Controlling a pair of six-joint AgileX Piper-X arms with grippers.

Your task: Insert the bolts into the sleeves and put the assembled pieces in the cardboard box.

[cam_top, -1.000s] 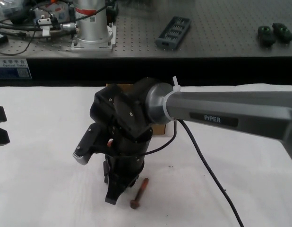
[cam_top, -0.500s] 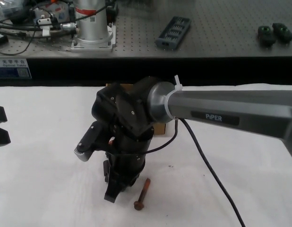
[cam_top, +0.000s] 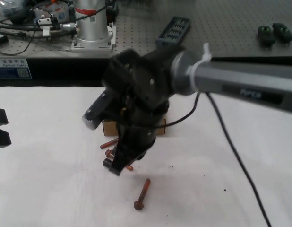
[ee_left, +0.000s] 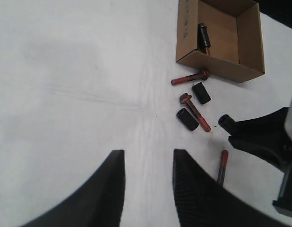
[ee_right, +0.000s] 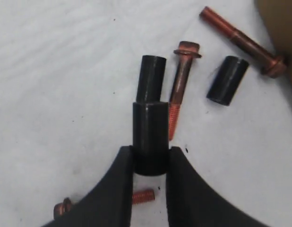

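R wrist view: R claw [ee_right: 150, 153] is clamped on a sleeve [ee_right: 150, 127]. You see the fingers [ee_right: 116, 189] pinching its near end, while the far end sticks out past the tips. Just ahead of the tips lies sleeve 2 [ee_right: 152, 78], with bolt 1 [ee_right: 181, 85] just beside it. Farther out to that side is sleeve 3 [ee_right: 227, 80], then bolt 2 [ee_right: 243, 40]. Bolt 3 [ee_right: 141, 196] lies back under the fingers, on the wrist side.

L wrist view adds what R wrist can't give you: the box [ee_left: 217, 66] is open, beyond the loose parts from R claw. One assembled piece [ee_left: 203, 38] is inside, against a wall. L claw [ee_left: 147, 161] has its fingers apart w/ nothing between, over bare cloth [ee_left: 65, 71] and well apart from the parts.

High view: R arm covers most of the box.

Surface: white cloth, lightly creased. Behind it is a perforated bench [cam_top: 221, 33] w/ a metal post [cam_top: 91, 23], cables, a black tray [cam_top: 173, 30] and two black knobs [cam_top: 275, 34].
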